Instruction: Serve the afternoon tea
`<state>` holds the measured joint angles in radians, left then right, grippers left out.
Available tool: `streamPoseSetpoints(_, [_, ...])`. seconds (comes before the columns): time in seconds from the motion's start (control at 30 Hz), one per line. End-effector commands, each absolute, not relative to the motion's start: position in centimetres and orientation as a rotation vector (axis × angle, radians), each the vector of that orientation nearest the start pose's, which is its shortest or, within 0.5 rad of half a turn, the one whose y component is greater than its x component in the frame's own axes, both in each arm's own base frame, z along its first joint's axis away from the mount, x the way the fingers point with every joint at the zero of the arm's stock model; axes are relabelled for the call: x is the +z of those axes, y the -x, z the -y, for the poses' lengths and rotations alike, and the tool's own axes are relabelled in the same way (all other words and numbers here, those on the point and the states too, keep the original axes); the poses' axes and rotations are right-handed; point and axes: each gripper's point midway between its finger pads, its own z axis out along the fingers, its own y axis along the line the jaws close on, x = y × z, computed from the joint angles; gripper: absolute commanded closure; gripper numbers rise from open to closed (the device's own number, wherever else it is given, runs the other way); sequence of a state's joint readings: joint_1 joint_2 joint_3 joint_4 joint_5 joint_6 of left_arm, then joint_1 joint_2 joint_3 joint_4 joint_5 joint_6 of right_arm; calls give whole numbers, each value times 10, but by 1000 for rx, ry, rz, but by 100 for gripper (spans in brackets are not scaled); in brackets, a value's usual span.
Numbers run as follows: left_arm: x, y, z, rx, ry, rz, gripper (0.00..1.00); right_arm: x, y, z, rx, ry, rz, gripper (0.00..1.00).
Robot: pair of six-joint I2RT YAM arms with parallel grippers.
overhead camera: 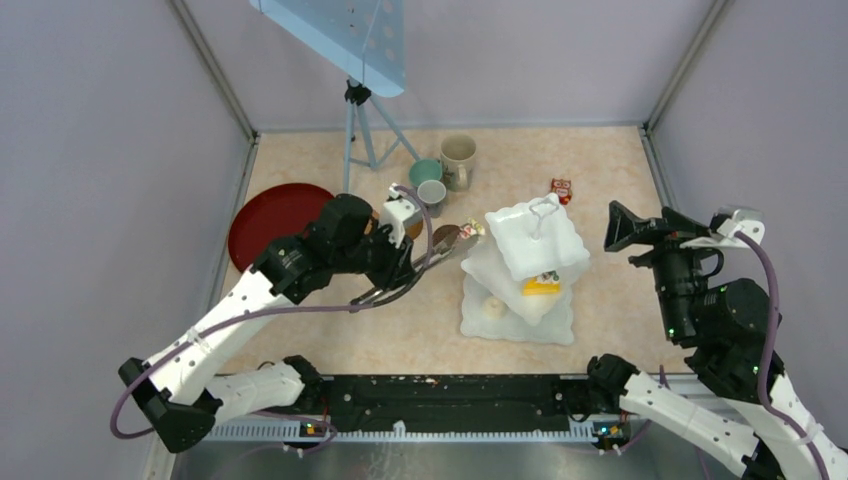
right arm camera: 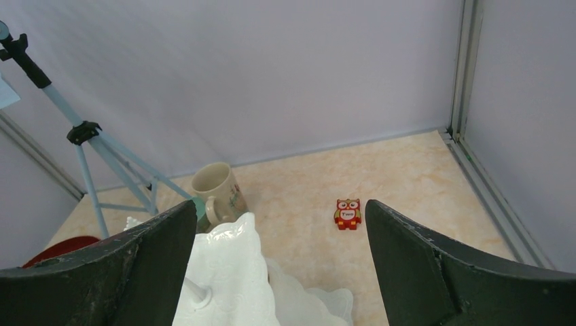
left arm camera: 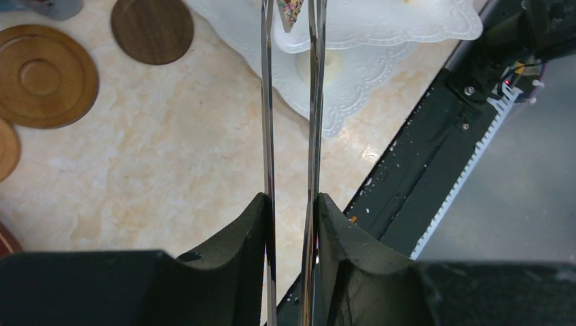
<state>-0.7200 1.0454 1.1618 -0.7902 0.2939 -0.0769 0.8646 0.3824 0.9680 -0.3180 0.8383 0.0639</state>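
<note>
From above, the white three-tier stand (overhead camera: 525, 262) carries a yellow cake (overhead camera: 541, 285) on its middle tier and a cream piece (overhead camera: 493, 307) on the bottom tier. The left gripper (overhead camera: 405, 255) is clamped on the tongs (overhead camera: 440, 250), which pinch a small cake (overhead camera: 472, 229) right at the stand's left edge. An owl cookie (overhead camera: 561, 190) lies on the table behind the stand. The beige mug (overhead camera: 459, 160), teal mug (overhead camera: 425, 172) and grey mug (overhead camera: 432, 192) stand in a group behind and left of it. The left wrist view shows the tong blades drawn narrow on the cake at their tips, above the stand's lower tier, and bare coasters (left arm camera: 42, 75) left of the stand. In the right wrist view the right gripper (right arm camera: 280, 210) is spread wide and empty to the right of the stand, with the owl cookie beyond it. The serving looks partly done: the held cake, the cookie and setting the mugs on coasters seem left.
</note>
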Motion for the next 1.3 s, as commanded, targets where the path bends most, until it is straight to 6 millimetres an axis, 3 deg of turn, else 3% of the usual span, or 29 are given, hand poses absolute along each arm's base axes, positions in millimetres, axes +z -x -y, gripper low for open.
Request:
streamPoseSetpoints(0.0, [266,-173,256,-794,-956,-2067,65,427,-189,-22,258,-228,-1342,8])
streamPoseSetpoints(0.17, [258,-164,283,-794,-1043,-2062,65,428,-189,-21,252,-221,-1339,8])
streamPoseSetpoints(0.43, [241,-163,309,-762,-1100,-2095,64,434,-185,-18,256,-198,-1324,8])
streamPoseSetpoints(0.6, [240,-172,309,-702,-1060,-2112,58,434,-182,-17,259,-189,-1317,8])
streamPoseSetpoints(0.87, [241,-170,310,-708,-1071,-2130,48,431,-181,-16,253,-176,-1317,8])
streamPoseSetpoints(1.27, [276,-163,298,-740,-1046,-2038,45,429,-180,-15,235,-152,-1313,8])
